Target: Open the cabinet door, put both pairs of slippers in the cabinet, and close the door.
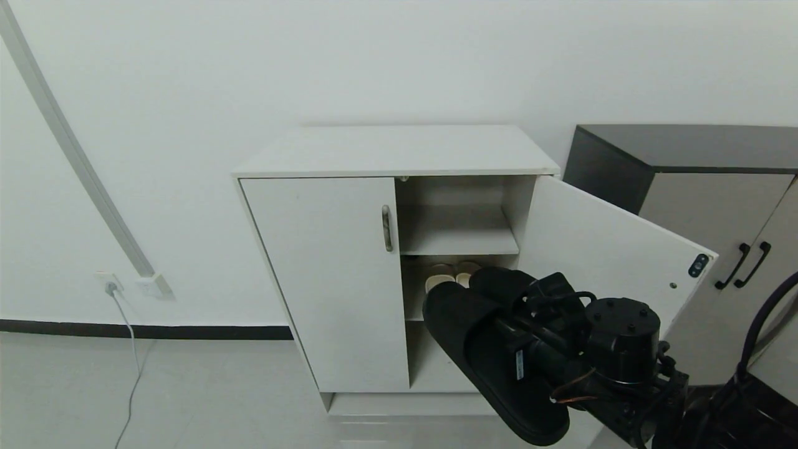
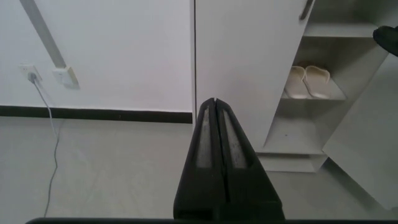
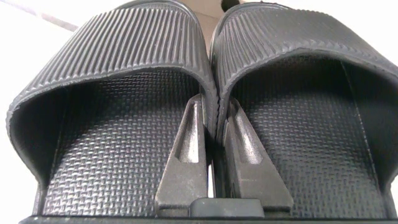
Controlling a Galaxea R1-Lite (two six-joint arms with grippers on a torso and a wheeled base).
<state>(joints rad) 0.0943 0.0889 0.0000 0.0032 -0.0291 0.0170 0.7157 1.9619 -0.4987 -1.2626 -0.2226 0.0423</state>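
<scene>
Black slippers (image 1: 492, 349), pinched at their inner edges by the right gripper's (image 3: 214, 109) jaws, hang before the cabinet's (image 1: 324, 280) open right bay, door (image 1: 598, 249) swung wide. Beige slippers (image 1: 452, 273) occupy the middle shelf (image 2: 336, 94); the left gripper's (image 2: 215, 106) jaws meet, empty.

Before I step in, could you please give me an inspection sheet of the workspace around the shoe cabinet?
Surface: pale floor in front of the cabinet.
Job's things: white cabinet, right door open, left door shut; beige slippers on the middle shelf; black slippers held before the opening.
Clutter: nothing seen.
Grippers: right gripper has one of its fingers inside each black slipper, pinching the adjoining straps; left gripper shut, holding nothing, above the floor.
Cables: grey cable runs from wall socket to the floor.
Surroundings: white wall, dark cabinet on the right.
</scene>
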